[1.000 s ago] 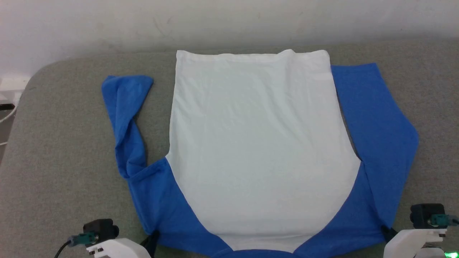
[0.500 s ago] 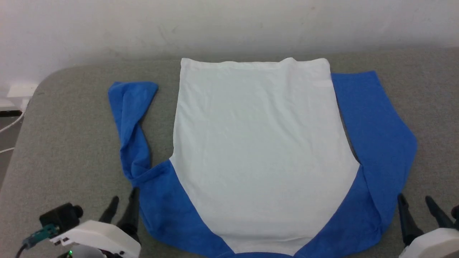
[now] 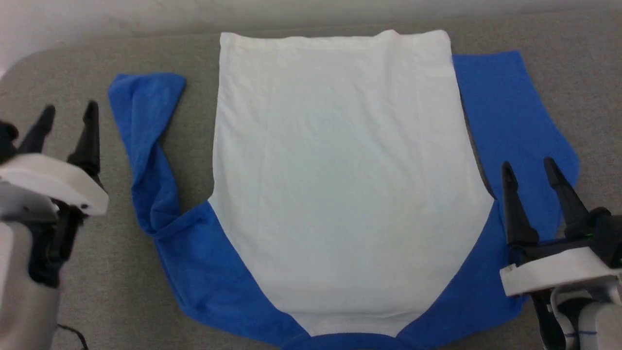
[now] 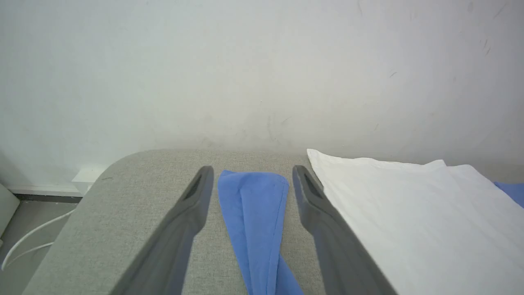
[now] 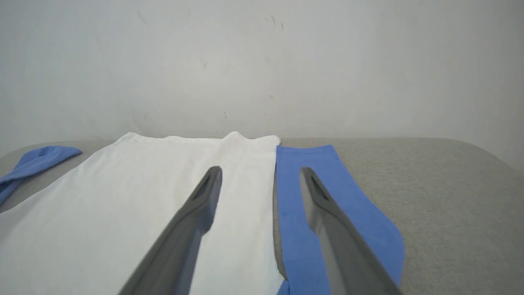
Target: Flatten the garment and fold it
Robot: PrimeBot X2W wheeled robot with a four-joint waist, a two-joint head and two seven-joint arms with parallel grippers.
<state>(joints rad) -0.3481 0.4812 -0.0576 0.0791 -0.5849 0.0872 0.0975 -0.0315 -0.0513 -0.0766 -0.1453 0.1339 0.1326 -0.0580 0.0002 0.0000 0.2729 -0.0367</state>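
- On the grey fabric-covered worktop (image 3: 121,301), the soft white T-shirt with bright blue raglan sleeves (image 3: 340,170) lay spread out, neck edge nearest the robot, hem toward the pale wall (image 4: 245,61).
- Judged light and limp, not fragile; it would sag and crease when lifted and probably drag on the fabric surface.
- Its twisted blue left sleeve (image 3: 146,136) lay bunched beside the body; its flat blue right sleeve (image 3: 510,107) lay smooth.
- Best holds, by my guess: the twisted sleeve's cuff end to straighten it, then shoulder and hem corners for folding.
- Empty left claw (image 3: 69,108) stood wide open just left of the twisted sleeve, touching no cloth.
- Empty right claw (image 3: 527,164) stood wide open over the flat sleeve; contact couldn't be told.
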